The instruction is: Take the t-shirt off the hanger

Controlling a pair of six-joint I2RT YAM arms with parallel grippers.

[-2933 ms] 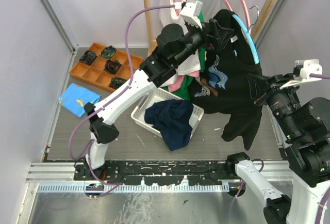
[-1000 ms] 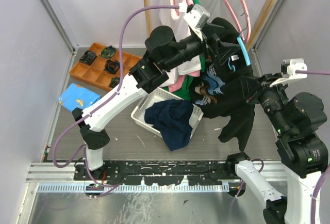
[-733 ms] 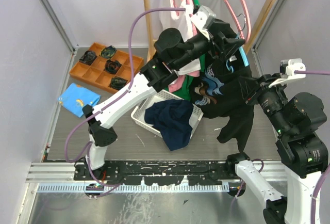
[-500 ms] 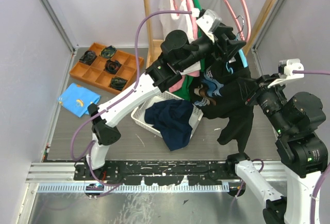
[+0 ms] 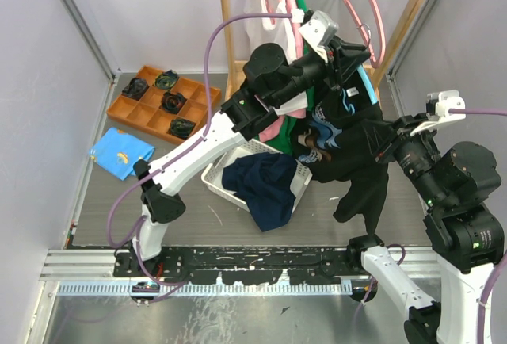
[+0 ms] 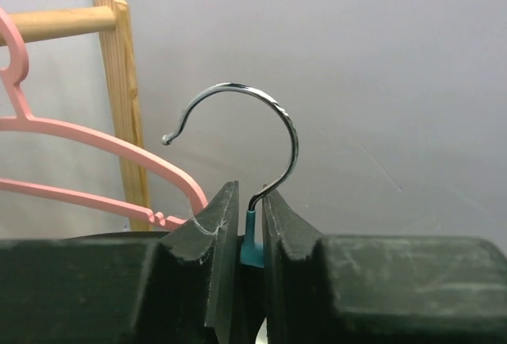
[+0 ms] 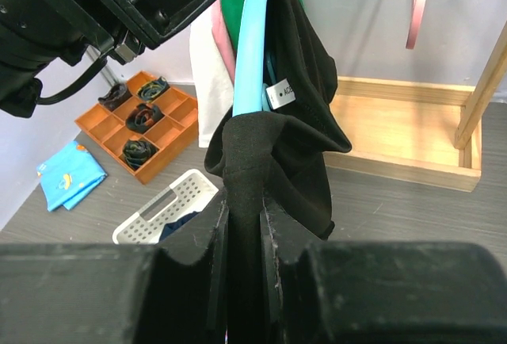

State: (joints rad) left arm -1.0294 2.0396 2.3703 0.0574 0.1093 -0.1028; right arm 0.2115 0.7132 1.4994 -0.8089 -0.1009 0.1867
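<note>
t-shirt (image 7: 301, 98), limp black cloth, bunched in the right gripper (image 7: 244, 209); left gripper (image 6: 249, 201) pinches the blue hanger (image 6: 251, 242) at its wire hook.

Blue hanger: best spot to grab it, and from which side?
The blue neck just under the metal hook, coming square to its flat face and straddling it. It's bare, rigid and narrow; the arms below carry the t-shirt. The left claw pinches there now.

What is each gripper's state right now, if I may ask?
Left gripper: closed on the blue hanger.
Right gripper: closed on the black t-shirt.
</note>
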